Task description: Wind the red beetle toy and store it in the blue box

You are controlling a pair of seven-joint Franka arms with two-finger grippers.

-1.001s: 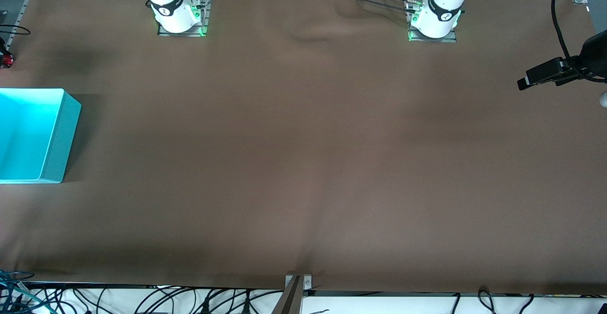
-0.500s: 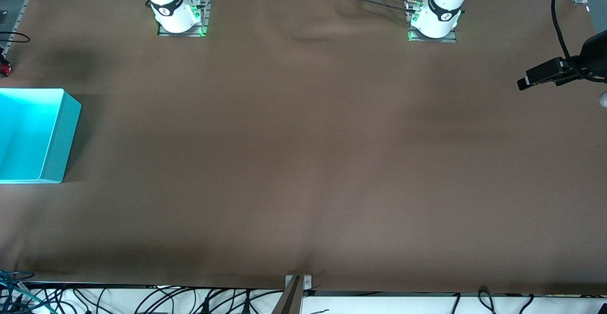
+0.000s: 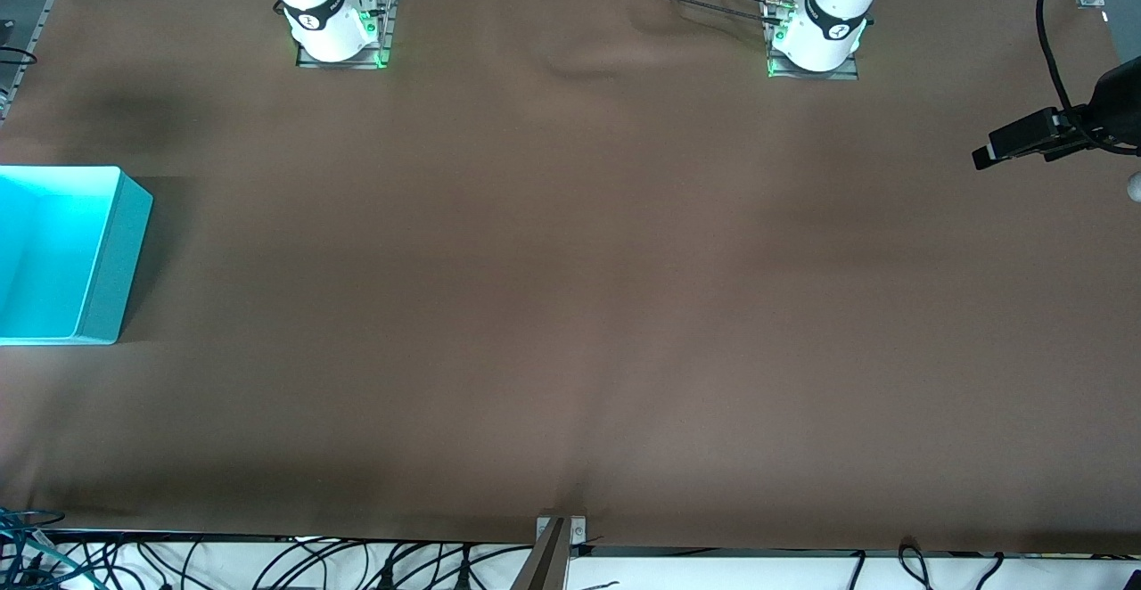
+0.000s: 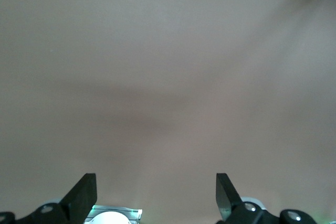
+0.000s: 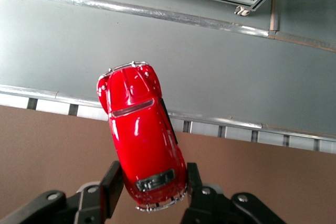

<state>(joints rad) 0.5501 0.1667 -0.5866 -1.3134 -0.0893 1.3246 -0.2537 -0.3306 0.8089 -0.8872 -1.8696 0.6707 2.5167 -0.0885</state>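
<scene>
Turquoise plastic, the blue box (image 3: pixel 62 256) sits with nothing visible inside at the right arm's end of the brown table (image 3: pixel 570 305). Held over that table's edge, the right gripper (image 5: pixel 152 192) pinches the red beetle toy (image 5: pixel 140 137), which has slipped from the front view since a moment ago. Spread wide, the left gripper (image 4: pixel 156 195) hangs above bare cloth.
</scene>
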